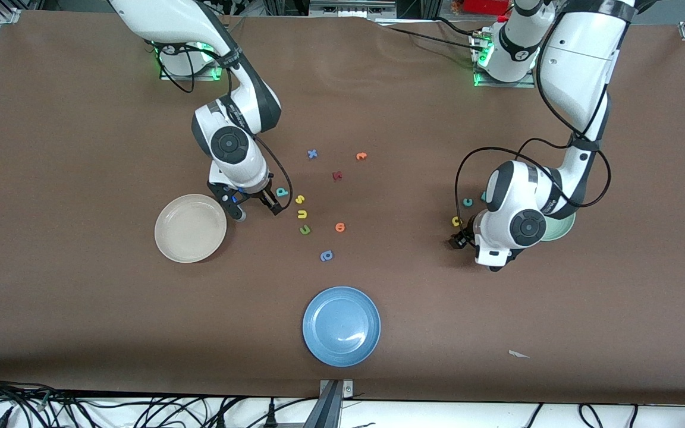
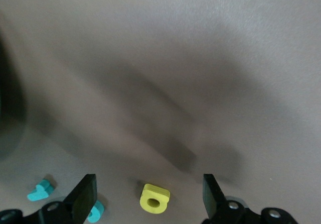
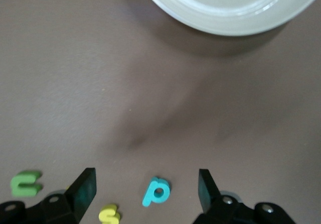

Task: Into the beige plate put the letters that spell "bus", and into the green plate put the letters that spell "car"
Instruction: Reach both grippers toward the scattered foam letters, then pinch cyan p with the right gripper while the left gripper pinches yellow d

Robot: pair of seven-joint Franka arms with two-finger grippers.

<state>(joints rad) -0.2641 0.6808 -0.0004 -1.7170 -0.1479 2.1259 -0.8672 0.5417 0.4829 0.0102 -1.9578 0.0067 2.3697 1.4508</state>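
Tiny foam letters, flat on the brown table. Teal "p", beside the yellow "s" and yellow "u", clustered just toward the left arm's end from the beige plate, none in it. In the right wrist view, teal "p" centred in the gap between wide-open jaws, touching neither finger; yellow "s" close to one finger. Right gripper low over the table at the "p", jaws spread, holding nothing. Three letters for "car" toward the left arm's end: yellow "a", teal "c", and a sliver of teal "r" at the arm's edge, all outside the green plate, itself mostly hidden under the left arm. In the left wrist view, yellow "a" between wide-open jaws, free of both fingers; two teal pieces by one finger. Left gripper low over the table just nearer the front edge than the "a", empty. Elsewhere mid-table: one green u-shaped letter, one blue rounded letter, one blue "x", two orange letters, one dark red letter. Three plates in all, the blue plate near the middle of the front edge.
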